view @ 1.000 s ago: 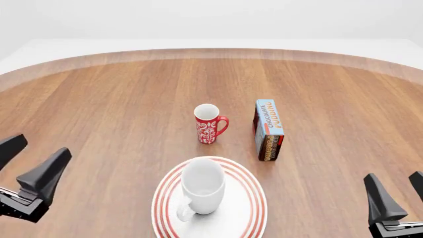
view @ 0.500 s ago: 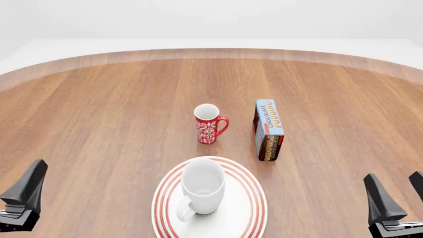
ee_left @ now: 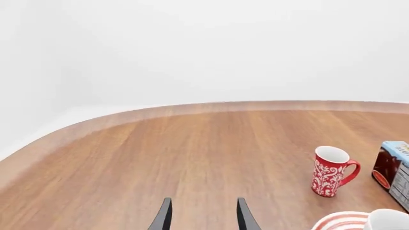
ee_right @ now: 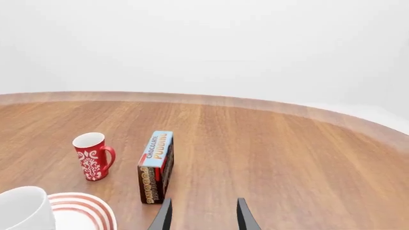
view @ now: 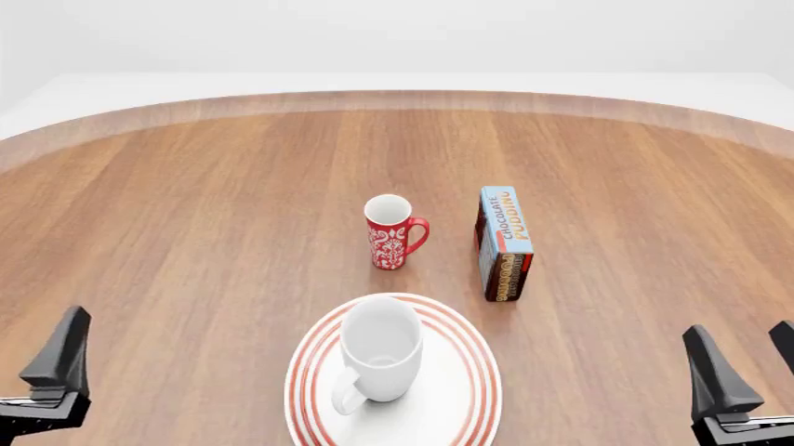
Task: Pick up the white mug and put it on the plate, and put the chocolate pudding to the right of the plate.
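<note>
White mug (view: 378, 352) upright on the plate (view: 471, 390), near the plate's middle, handle turned toward the near left. Inside of the mug white, nothing visible in it as far as the front view shows. Plate flat on the table (view: 199, 232) at the near edge, red rings showing around the mug on every side. In the wrist views only the mug's rim and a slice of the ringed plate at the frame edge: mug (ee_left: 388, 220), plate (ee_left: 338, 223); mug (ee_right: 24, 208), plate (ee_right: 86, 211).

Pudding carton (view: 505, 243) standing on its long narrow side, light-blue lettered face up, beyond the plate and to its right, apart from the rim. Red mug (view: 390, 232) upright beyond the plate, left of the carton, handle toward the carton, not touching it; interior white, contents not visible. Same pair seen from the right wrist: red mug (ee_right: 93, 156), carton (ee_right: 155, 166); from the left wrist: red mug (ee_left: 332, 170), carton (ee_left: 396, 167) cut by the frame edge.

Left gripper (view: 50, 390) low at the near left corner, well apart from the plate and mug; fingers spread with bare table between them, holding nothing (ee_left: 202, 216). Right gripper (view: 745, 381) low at the near right corner, well apart from the carton and plate; fingers likewise spread and holding nothing (ee_right: 202, 216), carton ahead and toward the plate side.
</note>
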